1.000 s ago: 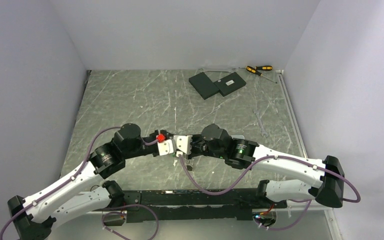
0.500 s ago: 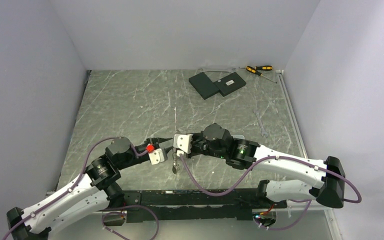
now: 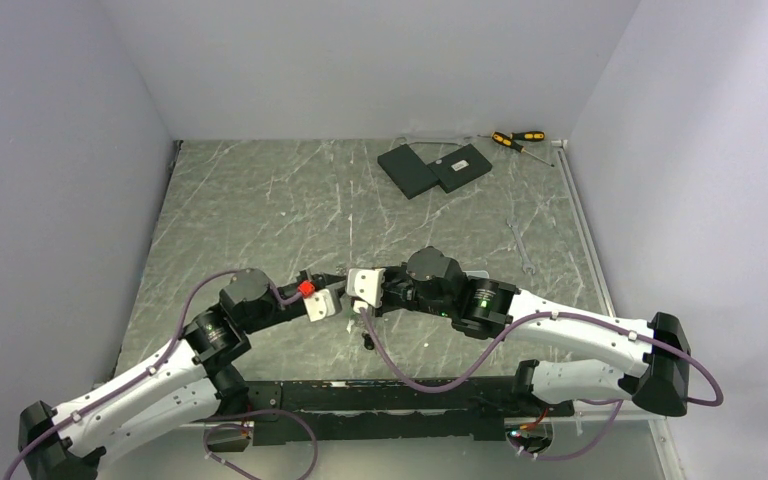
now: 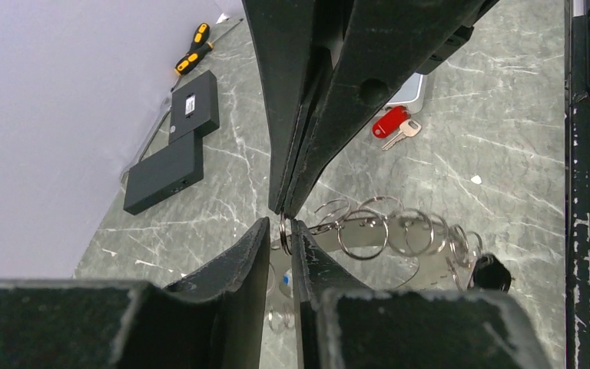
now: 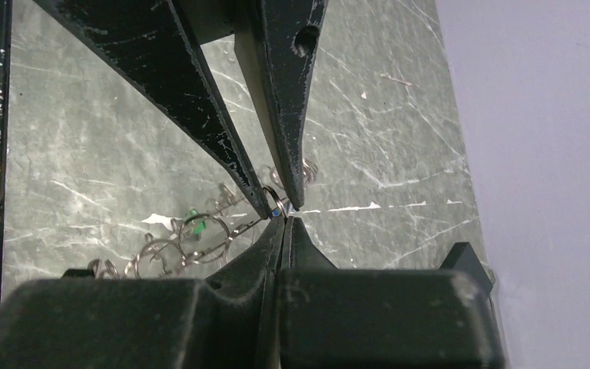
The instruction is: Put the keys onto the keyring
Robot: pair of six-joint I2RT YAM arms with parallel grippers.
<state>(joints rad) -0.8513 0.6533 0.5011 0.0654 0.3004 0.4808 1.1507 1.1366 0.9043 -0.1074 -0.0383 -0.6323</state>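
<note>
Left pincer (image 4: pixel 280 231) back in, narrowed about top loop of the keyring (image 4: pixel 390 231), bite unclear; right pincer (image 5: pixel 283 223) clamped on that loop, rings dangling above surface (image 4: pixel 507 138); red key (image 4: pixel 390 123) lies unthreaded, so threading probably comes next

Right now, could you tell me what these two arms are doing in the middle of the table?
Both arms meet over the table, working on the keyring, a chain of small wire rings. The right pincer is shut on one of its middle rings. The left pincer has its fingers either side of that same ring; whether they grip is unclear. A red key lies on the table, off the ring.
</note>
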